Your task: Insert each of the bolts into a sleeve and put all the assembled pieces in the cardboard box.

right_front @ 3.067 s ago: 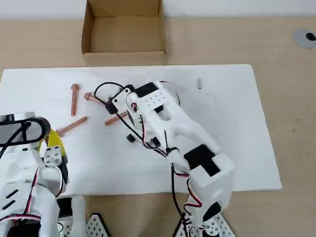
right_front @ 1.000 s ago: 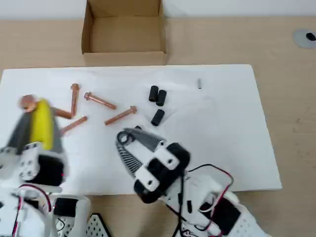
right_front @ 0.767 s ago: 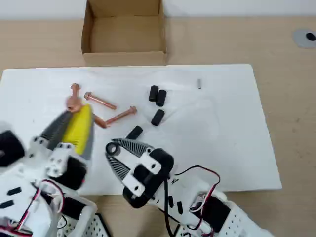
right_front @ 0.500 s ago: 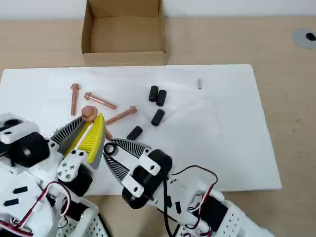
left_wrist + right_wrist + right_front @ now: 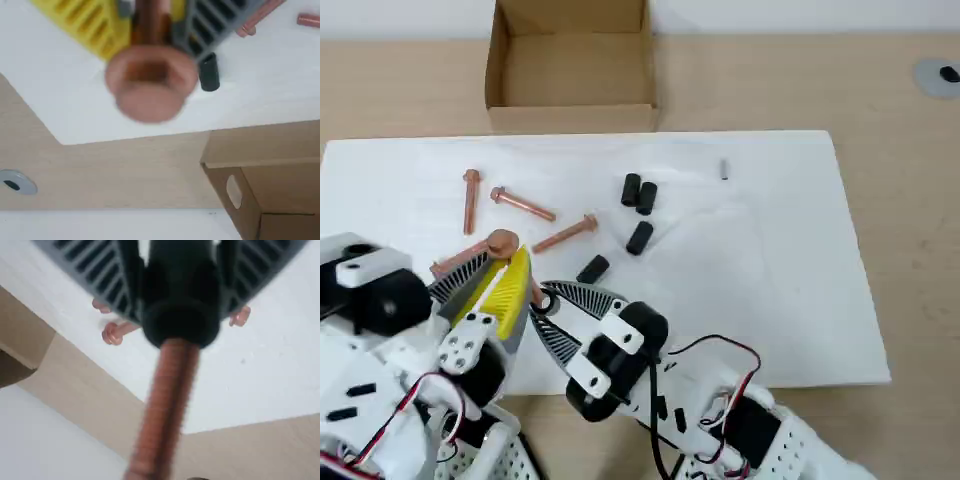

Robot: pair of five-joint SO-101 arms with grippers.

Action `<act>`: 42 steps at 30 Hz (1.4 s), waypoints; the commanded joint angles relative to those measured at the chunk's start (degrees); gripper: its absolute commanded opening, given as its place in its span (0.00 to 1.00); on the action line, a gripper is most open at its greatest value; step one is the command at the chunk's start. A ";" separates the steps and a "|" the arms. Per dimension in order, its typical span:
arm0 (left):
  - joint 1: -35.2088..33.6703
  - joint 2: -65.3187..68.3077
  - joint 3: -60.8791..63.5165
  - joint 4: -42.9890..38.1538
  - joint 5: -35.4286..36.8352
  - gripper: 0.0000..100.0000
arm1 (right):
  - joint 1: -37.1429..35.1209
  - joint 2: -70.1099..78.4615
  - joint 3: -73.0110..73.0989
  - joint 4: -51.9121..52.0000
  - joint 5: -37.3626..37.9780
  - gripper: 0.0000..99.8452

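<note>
My left gripper (image 5: pixel 504 258), with one yellow and one grey finger, is shut on a copper bolt (image 5: pixel 502 243) near the mat's front left. In the left wrist view the bolt's head (image 5: pixel 150 82) sticks out past the gripper (image 5: pixel 150 27). My right gripper (image 5: pixel 544 302) is shut on a black sleeve (image 5: pixel 182 315). The bolt's threaded shaft (image 5: pixel 165 405) meets the sleeve's mouth; how deep it sits is hidden. Several loose bolts (image 5: pixel 523 205) and several loose sleeves (image 5: pixel 640 237) lie on the white mat (image 5: pixel 770 280). The cardboard box (image 5: pixel 570 118) stands open beyond the mat.
A small grey pin (image 5: pixel 724 170) lies at the mat's far right part. A round fitting (image 5: pixel 938 76) sits in the wooden table at the far right. The box's corner (image 5: pixel 270 190) lies past the mat's edge in the left wrist view.
Both arms lifted off the mat, the left with a bolt and the right with a sleeve, and swung together. In the last half second the bolt shifted toward the sleeve.
</note>
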 commanded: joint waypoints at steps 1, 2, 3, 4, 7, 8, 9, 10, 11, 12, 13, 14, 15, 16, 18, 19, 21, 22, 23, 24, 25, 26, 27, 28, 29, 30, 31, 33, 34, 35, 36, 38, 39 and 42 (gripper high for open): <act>0.70 0.13 1.67 -2.99 -0.26 0.01 | -0.84 -0.84 -0.75 -1.58 -0.70 0.01; 0.70 0.13 2.37 -3.96 -0.26 0.01 | -0.84 -0.84 -0.75 -1.58 -0.70 0.01; 0.70 0.13 2.99 -4.66 -0.26 0.01 | -0.84 -0.84 -0.75 -1.41 -0.70 0.01; 0.70 0.13 3.43 -5.27 -0.26 0.01 | -0.84 -0.75 -0.75 -1.32 -0.70 0.01; 0.70 0.13 4.13 -5.89 -0.26 0.01 | -0.84 -0.66 -0.66 -1.32 -0.70 0.01; 0.70 0.13 4.13 -5.80 -0.26 0.01 | -0.84 -0.66 -0.66 -1.32 -0.70 0.01; 0.70 0.13 4.22 -5.63 -0.26 0.01 | -0.84 -0.66 -0.66 -1.32 -0.79 0.01; 0.70 0.13 4.22 -5.45 -0.26 0.01 | -0.84 -0.66 -0.66 -1.32 -0.88 0.01; 0.70 0.13 4.22 -5.45 -0.26 0.01 | -0.84 -0.66 -0.66 -1.32 -1.85 0.01; 0.70 0.13 4.22 -5.45 -0.26 0.01 | -0.84 -0.66 -0.66 -1.23 -3.25 0.01; 0.70 0.13 4.22 -5.45 -0.26 0.01 | -0.84 -0.66 -0.66 -1.23 -4.75 0.01; 0.70 0.13 4.22 -5.54 -0.26 0.01 | -0.84 -0.66 -0.66 -1.23 -5.89 0.01; 0.70 0.13 4.22 -5.63 -0.26 0.01 | -0.84 -0.57 -0.40 -1.14 -6.59 0.01; 0.70 0.13 4.22 -5.71 -0.26 0.01 | -0.84 -0.57 -0.31 -0.70 -6.86 0.01; 0.70 0.13 4.22 -5.80 -0.26 0.01 | -0.84 -0.57 -0.31 0.79 -7.38 0.01; 0.70 0.13 4.22 -5.63 -0.09 0.01 | -0.84 -0.57 -0.31 1.41 -7.74 0.01; 0.70 0.13 4.31 -5.54 0.00 0.01 | -0.84 -0.57 -0.40 2.11 -8.00 0.01; 0.70 0.13 4.31 -5.54 0.00 0.01 | -0.84 -0.57 -0.57 2.29 -8.44 0.01; 0.70 0.13 4.57 -5.63 0.00 0.01 | -0.84 -0.57 -0.57 2.29 -8.88 0.01; 0.70 0.13 4.92 -5.71 0.00 0.01 | -0.84 -0.57 -0.57 2.29 -9.14 0.01; 0.79 0.13 5.45 -5.80 0.00 0.01 | -0.84 -0.57 -0.57 2.29 -9.23 0.01; 0.79 0.13 6.07 -5.80 0.00 0.01 | -0.84 -0.57 -0.57 2.29 -9.23 0.01; 0.79 0.13 6.51 -5.89 0.00 0.01 | -0.84 -0.57 -0.57 2.29 -9.23 0.01; 0.79 0.13 6.86 -5.89 0.00 0.01 | -0.84 -0.57 -0.57 2.29 -9.23 0.01; 0.88 0.13 7.03 -5.98 0.00 0.01 | -0.84 -0.57 -0.57 2.29 -9.23 0.01; 1.41 0.13 7.03 -5.98 0.00 0.01 | -0.84 -0.57 -0.57 2.29 -9.23 0.01; 2.46 0.13 7.03 -5.98 0.00 0.01 | -0.84 -0.57 -0.57 2.29 -9.23 0.01; 4.75 0.13 7.12 -5.63 -0.09 0.01 | -0.84 -0.57 -0.57 2.29 -9.23 0.01; 5.71 0.13 7.56 -5.80 -0.18 0.01 | -0.84 -0.57 -0.57 2.29 -9.23 0.01; 6.15 0.13 8.09 -5.89 -0.35 0.01 | -0.84 -0.57 -0.57 2.29 -9.23 0.01; 6.15 0.13 8.70 -5.89 -0.35 0.01 | -0.84 -0.57 -0.57 2.29 -9.23 0.01; 6.15 0.13 9.93 -5.89 -0.44 0.01 | -0.84 -0.57 -0.66 2.29 -9.23 0.01; 6.15 0.04 10.55 -5.89 -1.05 0.01 | -0.84 -0.57 -0.66 2.29 -9.23 0.01; 6.33 -3.12 12.92 -5.54 -4.48 0.01 | -0.75 -0.57 -0.66 2.29 -9.23 0.01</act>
